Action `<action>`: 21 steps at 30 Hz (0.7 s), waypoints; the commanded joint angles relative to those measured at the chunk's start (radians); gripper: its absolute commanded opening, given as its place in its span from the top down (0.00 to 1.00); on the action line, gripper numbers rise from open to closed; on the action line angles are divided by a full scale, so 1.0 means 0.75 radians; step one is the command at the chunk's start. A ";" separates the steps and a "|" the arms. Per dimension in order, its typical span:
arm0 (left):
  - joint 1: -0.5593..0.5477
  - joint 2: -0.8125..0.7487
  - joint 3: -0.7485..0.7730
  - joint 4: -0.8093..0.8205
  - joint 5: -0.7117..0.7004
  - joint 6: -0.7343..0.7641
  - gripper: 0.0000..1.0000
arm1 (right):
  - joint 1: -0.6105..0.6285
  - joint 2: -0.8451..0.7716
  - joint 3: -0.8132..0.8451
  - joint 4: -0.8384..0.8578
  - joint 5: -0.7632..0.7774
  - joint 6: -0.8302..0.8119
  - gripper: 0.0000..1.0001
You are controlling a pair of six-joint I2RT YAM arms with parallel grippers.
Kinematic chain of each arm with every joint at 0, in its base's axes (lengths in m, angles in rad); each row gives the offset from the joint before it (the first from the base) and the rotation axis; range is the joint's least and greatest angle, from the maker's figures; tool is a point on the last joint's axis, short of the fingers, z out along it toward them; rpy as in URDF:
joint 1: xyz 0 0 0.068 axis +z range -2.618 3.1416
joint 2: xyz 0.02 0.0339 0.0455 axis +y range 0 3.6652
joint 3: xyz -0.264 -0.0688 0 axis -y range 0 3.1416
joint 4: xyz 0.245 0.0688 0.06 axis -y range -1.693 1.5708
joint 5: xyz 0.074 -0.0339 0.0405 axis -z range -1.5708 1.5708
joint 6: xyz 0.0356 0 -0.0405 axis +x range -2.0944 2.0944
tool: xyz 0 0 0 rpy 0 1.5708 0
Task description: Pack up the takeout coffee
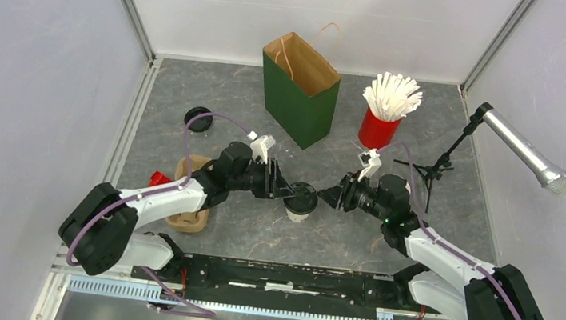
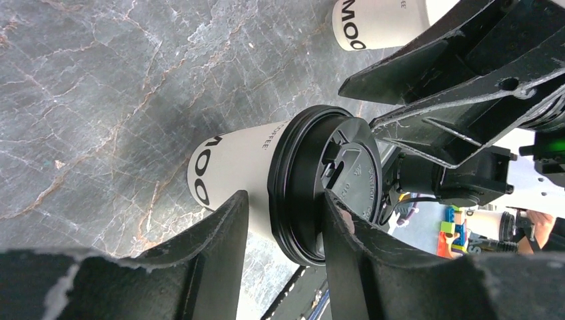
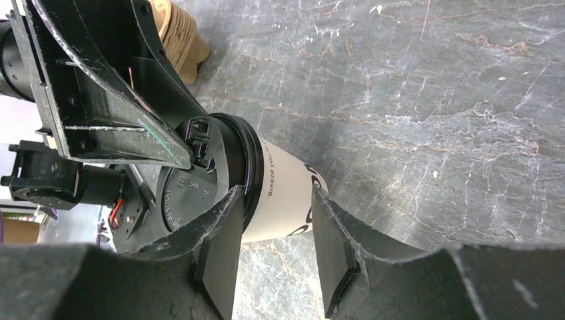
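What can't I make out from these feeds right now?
Top view: the left gripper and right gripper crowd the lidded cup; contact unclear.
Left wrist: second cup cut off by the top edge; lid or none unknown.
Top view: cup carrier half under the left arm.
Top view: bag bottom hidden by its walls.

Robotics lab test cell, plain white panel walls [image 1: 34, 59] on aluminium frame posts [image 1: 126, 1], grey marble-look counter [image 1: 230, 98], left arm [image 1: 167, 195] and right arm [image 1: 446, 255] bolted to a black rail [image 1: 282, 277], silver microphone [image 1: 524, 149] on a small stand.
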 commanded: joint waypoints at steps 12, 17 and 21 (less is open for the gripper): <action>-0.102 0.039 -0.225 0.020 -0.197 -0.069 0.54 | 0.042 0.060 -0.243 -0.070 0.084 -0.065 0.54; -0.102 -0.170 -0.141 -0.003 -0.137 -0.157 0.42 | 0.036 0.021 0.121 -0.336 0.094 -0.165 0.48; -0.102 -0.249 -0.072 -0.003 -0.083 -0.198 0.33 | 0.029 0.013 0.348 -0.485 0.130 -0.226 0.40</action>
